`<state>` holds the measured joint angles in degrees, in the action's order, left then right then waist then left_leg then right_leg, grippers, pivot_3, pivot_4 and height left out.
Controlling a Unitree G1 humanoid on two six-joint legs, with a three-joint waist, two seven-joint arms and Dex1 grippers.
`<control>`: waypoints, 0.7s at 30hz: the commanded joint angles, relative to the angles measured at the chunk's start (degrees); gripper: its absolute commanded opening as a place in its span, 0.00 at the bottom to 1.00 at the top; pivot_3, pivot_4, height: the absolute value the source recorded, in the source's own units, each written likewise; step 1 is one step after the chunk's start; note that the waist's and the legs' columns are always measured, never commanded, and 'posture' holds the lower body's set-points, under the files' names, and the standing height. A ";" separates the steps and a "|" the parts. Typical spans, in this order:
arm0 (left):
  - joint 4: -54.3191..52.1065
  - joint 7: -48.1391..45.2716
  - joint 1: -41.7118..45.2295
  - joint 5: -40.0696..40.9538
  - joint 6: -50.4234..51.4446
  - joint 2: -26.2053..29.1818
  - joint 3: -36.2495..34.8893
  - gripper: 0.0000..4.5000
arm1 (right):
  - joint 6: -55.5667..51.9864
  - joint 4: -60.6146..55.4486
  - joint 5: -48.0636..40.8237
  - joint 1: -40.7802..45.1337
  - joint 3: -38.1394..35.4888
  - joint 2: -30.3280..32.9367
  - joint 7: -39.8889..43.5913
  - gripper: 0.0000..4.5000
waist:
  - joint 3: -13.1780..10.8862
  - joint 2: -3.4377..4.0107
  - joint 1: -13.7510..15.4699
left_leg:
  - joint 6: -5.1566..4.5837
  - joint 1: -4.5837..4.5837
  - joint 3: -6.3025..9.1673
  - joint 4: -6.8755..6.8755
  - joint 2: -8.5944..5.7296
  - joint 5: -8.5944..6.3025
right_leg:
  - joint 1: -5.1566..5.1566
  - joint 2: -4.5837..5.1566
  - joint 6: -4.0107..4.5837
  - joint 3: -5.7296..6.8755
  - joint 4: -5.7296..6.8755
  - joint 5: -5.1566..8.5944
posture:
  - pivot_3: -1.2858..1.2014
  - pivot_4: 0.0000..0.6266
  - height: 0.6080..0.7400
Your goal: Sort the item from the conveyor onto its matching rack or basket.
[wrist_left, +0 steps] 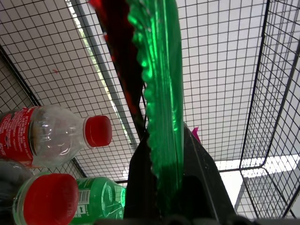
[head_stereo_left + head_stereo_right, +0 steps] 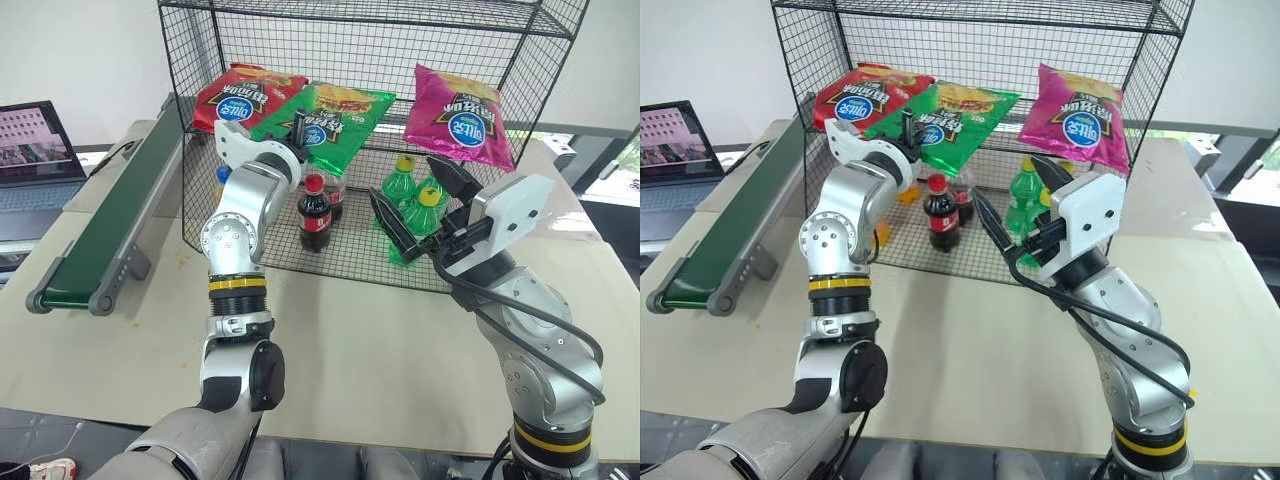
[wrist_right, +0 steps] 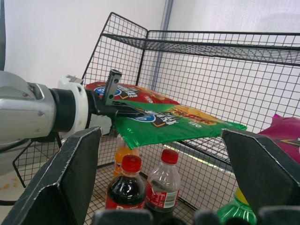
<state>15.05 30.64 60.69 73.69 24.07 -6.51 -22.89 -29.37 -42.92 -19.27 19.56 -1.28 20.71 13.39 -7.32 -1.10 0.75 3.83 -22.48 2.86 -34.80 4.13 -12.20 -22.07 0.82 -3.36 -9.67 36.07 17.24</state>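
Gripping the green bag (image 2: 335,118) in my left gripper (image 2: 297,132) inside the rack (image 2: 520,90); my right gripper (image 2: 420,205) gapes empty nearby.

Glossy green chip bag (image 2: 330,122) gleams in the left gripper (image 2: 299,131), its crimped foil edge catching light between matt black plastic fingers (image 3: 112,86). Around it, the rack (image 2: 380,40) is thin black-coated wire mesh. Below the gripper, clear plastic bottles (image 2: 314,214) with smooth red caps. Beside it, a shiny red bag (image 2: 245,95).
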 commanded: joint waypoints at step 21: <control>2.50 -4.99 5.16 -1.09 -1.02 -5.66 2.70 0.44 | -0.47 -3.39 0.97 0.57 -0.85 -0.26 -1.66 1.00 | 0.00 0.01 -0.13 | 0.00 0.03 0.08 0.02 -0.04 0.01 | 0.03 0.01 -0.01 0.00 0.03 0.00 | 0.52 0.24 1.00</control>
<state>20.01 26.04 63.91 71.32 21.21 -7.00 -21.31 -30.43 -43.77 -18.54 19.55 -1.30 20.57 12.17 -7.31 -1.09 0.63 3.83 -22.45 2.94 -34.78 4.09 -12.19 -22.03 0.83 -3.38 -9.67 36.10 17.24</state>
